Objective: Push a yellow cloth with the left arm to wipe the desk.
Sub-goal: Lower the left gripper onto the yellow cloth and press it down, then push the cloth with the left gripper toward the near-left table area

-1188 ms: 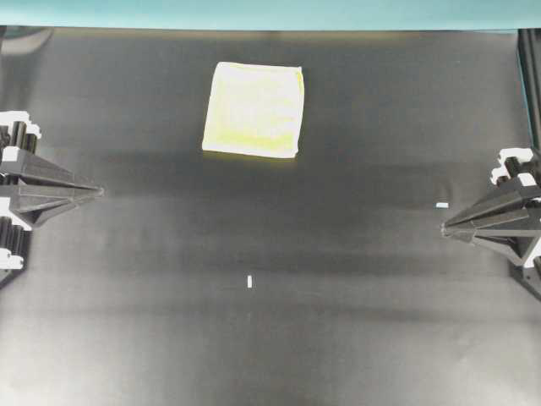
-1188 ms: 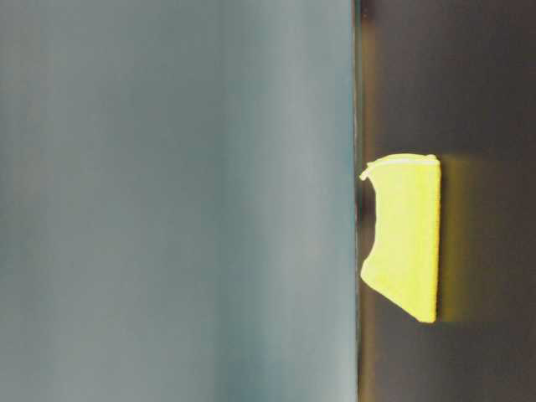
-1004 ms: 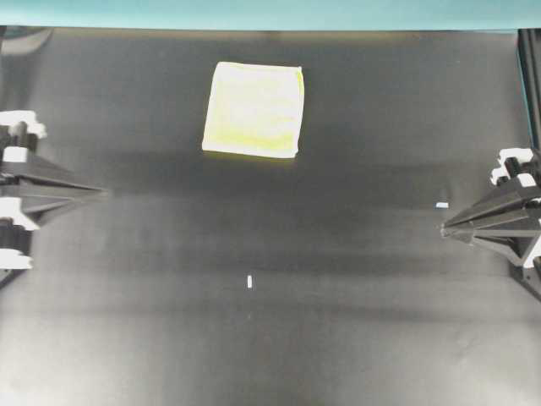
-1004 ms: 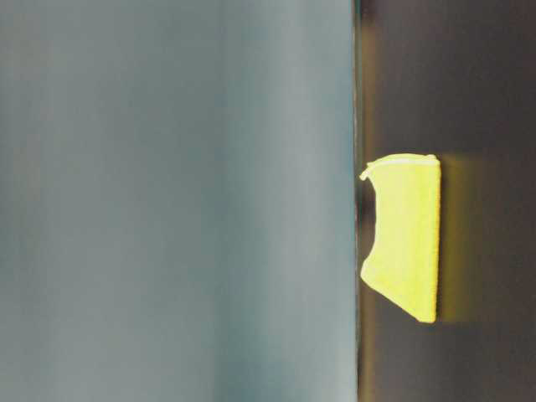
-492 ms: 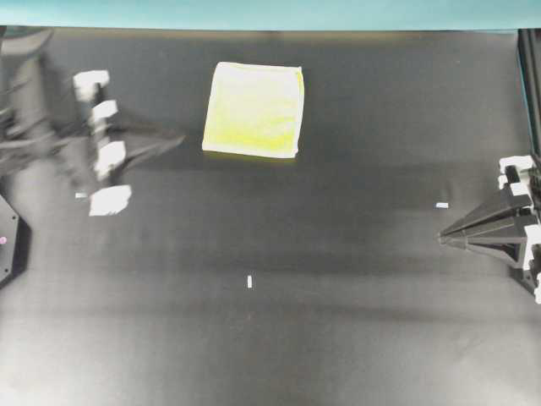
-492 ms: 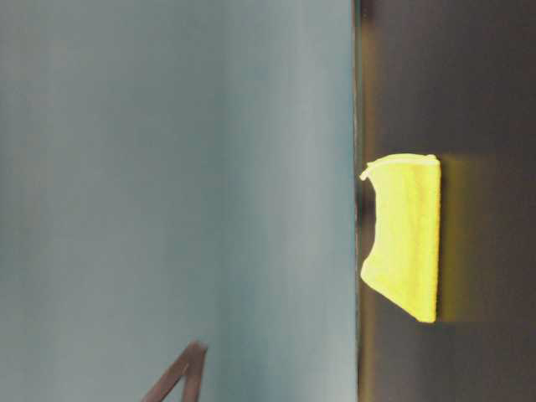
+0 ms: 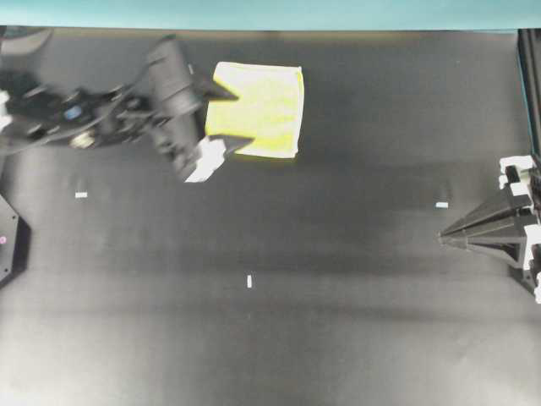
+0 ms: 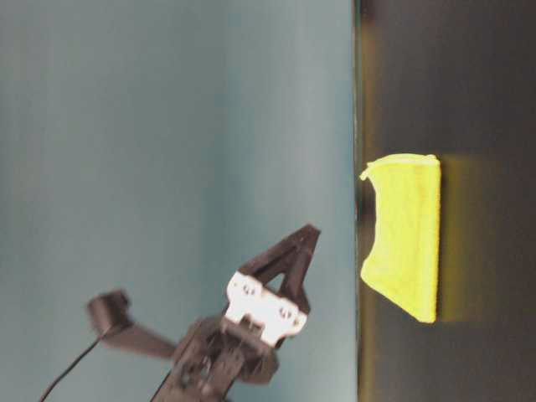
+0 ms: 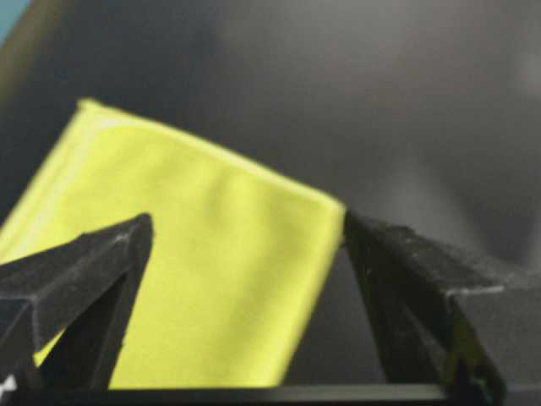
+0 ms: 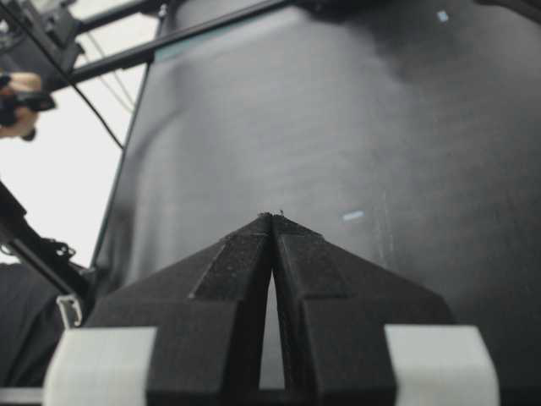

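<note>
The yellow cloth (image 7: 275, 106) lies flat on the black desk (image 7: 338, 279) near its far edge, left of centre. My left gripper (image 7: 243, 118) has reached in from the left and hangs open over the cloth's left edge, blurred with motion. In the table-level view the left gripper (image 8: 306, 239) is clear of the desk and apart from the cloth (image 8: 406, 243). The left wrist view shows the cloth (image 9: 211, 288) between and beyond the spread fingers (image 9: 93, 262), with nothing held. My right gripper (image 7: 444, 239) rests shut at the right edge; its tips (image 10: 272, 216) meet.
Small white tape marks (image 7: 249, 282) (image 7: 81, 194) (image 7: 441, 205) dot the desk. A teal border strip (image 7: 270, 13) runs along the far edge. A black frame post (image 7: 528, 76) stands at the far right.
The left arm swung from its rest at the left edge up and right to the cloth, and its jaws opened. The cloth has not moved. The right gripper stayed put.
</note>
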{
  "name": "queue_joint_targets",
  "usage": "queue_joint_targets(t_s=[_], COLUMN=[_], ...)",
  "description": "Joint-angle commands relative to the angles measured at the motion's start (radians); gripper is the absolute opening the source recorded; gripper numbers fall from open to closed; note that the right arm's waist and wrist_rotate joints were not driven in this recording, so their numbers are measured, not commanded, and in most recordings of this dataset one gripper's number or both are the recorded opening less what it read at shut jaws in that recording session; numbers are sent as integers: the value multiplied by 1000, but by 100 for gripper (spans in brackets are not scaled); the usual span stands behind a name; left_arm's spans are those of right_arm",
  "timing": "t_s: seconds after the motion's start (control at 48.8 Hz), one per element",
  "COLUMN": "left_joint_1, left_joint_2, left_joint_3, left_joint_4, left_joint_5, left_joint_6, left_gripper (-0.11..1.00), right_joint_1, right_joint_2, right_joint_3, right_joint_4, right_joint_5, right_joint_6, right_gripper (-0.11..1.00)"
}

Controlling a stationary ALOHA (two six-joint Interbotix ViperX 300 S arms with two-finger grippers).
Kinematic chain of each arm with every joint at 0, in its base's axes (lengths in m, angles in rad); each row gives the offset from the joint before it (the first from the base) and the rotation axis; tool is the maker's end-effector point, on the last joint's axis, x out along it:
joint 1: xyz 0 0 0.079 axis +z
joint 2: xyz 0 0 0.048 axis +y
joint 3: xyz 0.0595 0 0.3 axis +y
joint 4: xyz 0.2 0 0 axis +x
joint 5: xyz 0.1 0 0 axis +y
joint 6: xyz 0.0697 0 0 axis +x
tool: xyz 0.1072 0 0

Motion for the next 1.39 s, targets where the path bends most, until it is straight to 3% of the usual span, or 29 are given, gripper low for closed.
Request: queue_joint_targets(t_s=[0.0,0.123,0.553,0.778,1.372], left_joint_1=[46,80,94,94,81], left_joint_2=[46,120,288,304,291], left_joint_3=[-64,-114,-172,-187,-110], left_joint_4=[3,3,3,2,3], left_joint_5=[9,20,75,78,107], left_joint_6=[-8,-32,-43,-44,-72], left_gripper=[87,87,87,87,86], right_joint_1=[0,0,0,-2,0], right_joint_2=[3,3,-18,-20,-20], right_joint_3=[-17,-15,-15,-14,-12], right_joint_4=[2,2,2,2,2], right_joint_5=[-5,-5,-18,-18,-28], right_joint_6=[0,2,2,0,0], right_gripper=[0,0,0,0,0])
